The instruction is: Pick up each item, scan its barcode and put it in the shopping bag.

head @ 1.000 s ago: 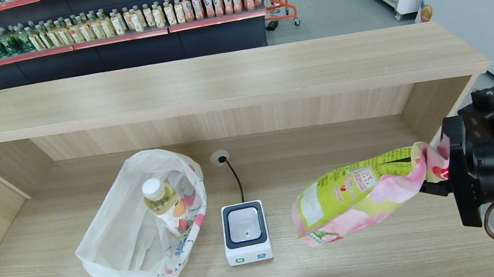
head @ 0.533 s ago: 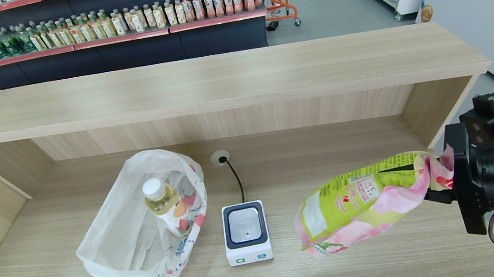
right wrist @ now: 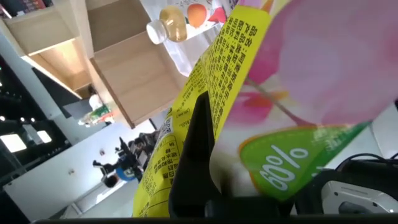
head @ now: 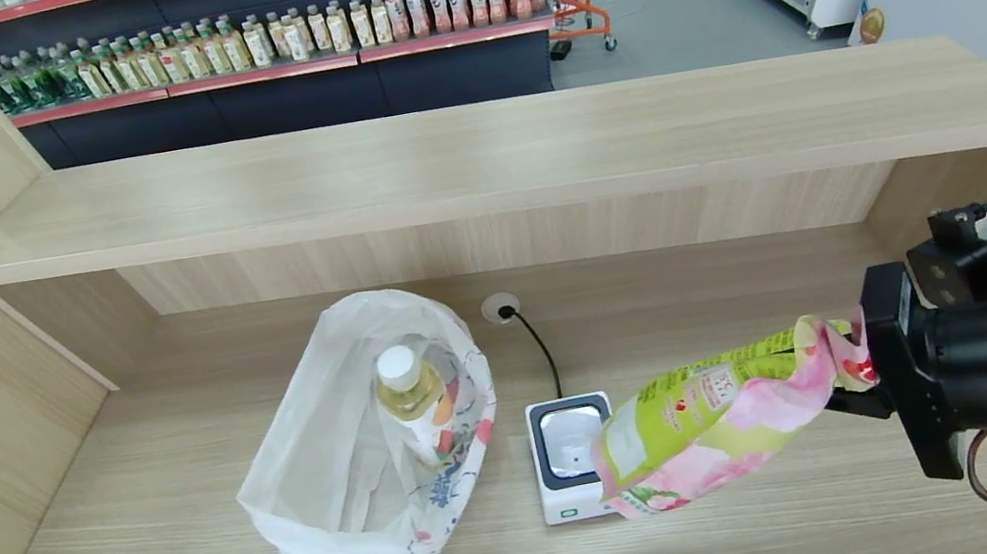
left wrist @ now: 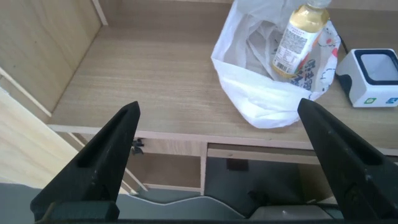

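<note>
Carried leftward since a second earlier, the pouch point(head: 711, 416) hung sideways over the right edge of the scanner point(head: 563, 452), its top clamped in the right gripper point(head: 855, 381), near the bag point(head: 333, 518); the left gripper point(left wrist: 217, 109) stood with jaws apart.

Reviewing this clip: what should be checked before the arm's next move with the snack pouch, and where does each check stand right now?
1. Grip: the right end effector is shut on one end of the snack pouch: ok.
2. Pouch over the scanner: in the head view only its free end overlaps the scanner's right edge: not ok.
3. Barcode facing the scanner window: cannot tell, the underside is hidden.
4. Mouth of the shopping bag open: ok.
5. Room in the bag beside the bottle: ok, it seems.
6. Path clear: the left end effector is open and short of the bag: ok.
</note>
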